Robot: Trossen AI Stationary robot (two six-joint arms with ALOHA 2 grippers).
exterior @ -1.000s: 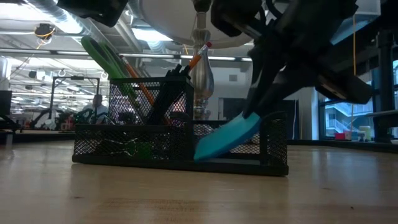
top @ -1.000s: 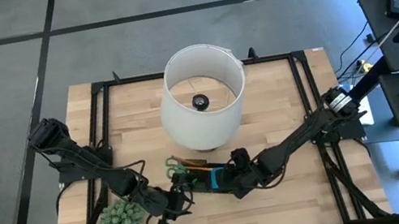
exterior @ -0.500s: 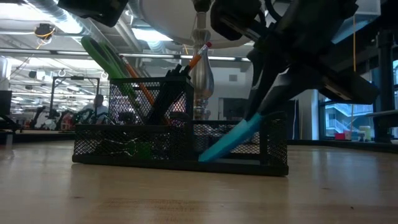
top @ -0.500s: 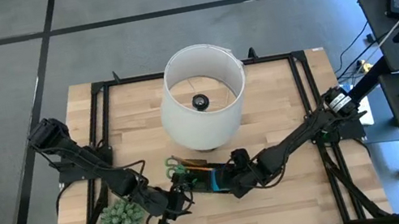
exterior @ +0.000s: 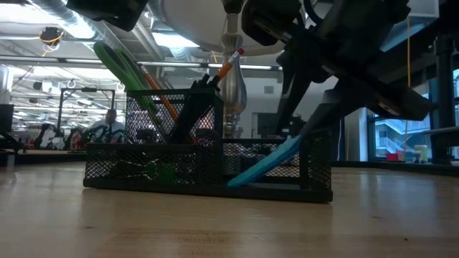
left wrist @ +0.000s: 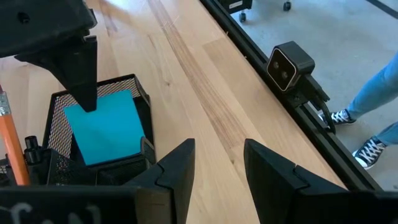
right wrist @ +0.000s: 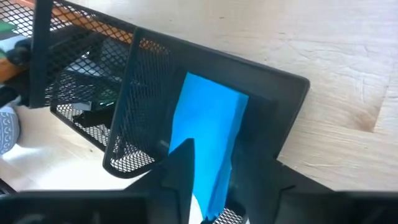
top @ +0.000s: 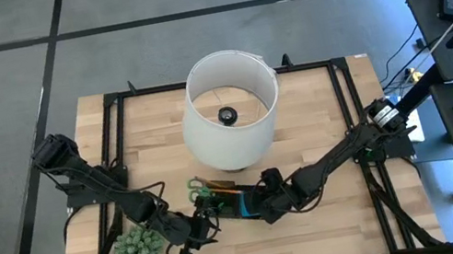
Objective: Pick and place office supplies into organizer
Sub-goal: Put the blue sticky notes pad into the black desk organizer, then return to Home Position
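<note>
I am looking down on the wooden tabletop point(top: 317, 111), and the biggest thing sitting on it is the white lampshade point(top: 231, 107), standing a little toward twelve o'clock of centre. Just at six o'clock of the lampshade the black mesh organizer point(exterior: 208, 168) is resting flat on the tabletop, with a taller section and a lower one side by side. The spiky green plant ball point(top: 139, 248) is sitting at about seven o'clock on the tabletop, well apart from the organizer. The green-handled scissors point(exterior: 118, 66) are leaning out of the taller section, and the orange pencil point(exterior: 228, 66) is standing tilted beside them in that same section. The blue sticky-note pad point(left wrist: 107, 127) is lying tilted inside the lower section, one edge down on the floor of the tray and the other propped against the mesh wall. The right gripper point(exterior: 312, 115) is hanging directly over that lower section, and its jaws are standing parted on either side of the pad's upper edge; I cannot tell whether one finger is touching it. The left gripper point(left wrist: 217, 165) is hovering just beside the end of the organizer, toward seven o'clock of it, with its jaws released and grasping nothing. Beyond the table edge, in the left wrist view, a person's legs in jeans and sneakers point(left wrist: 373, 112) are showing.
</note>
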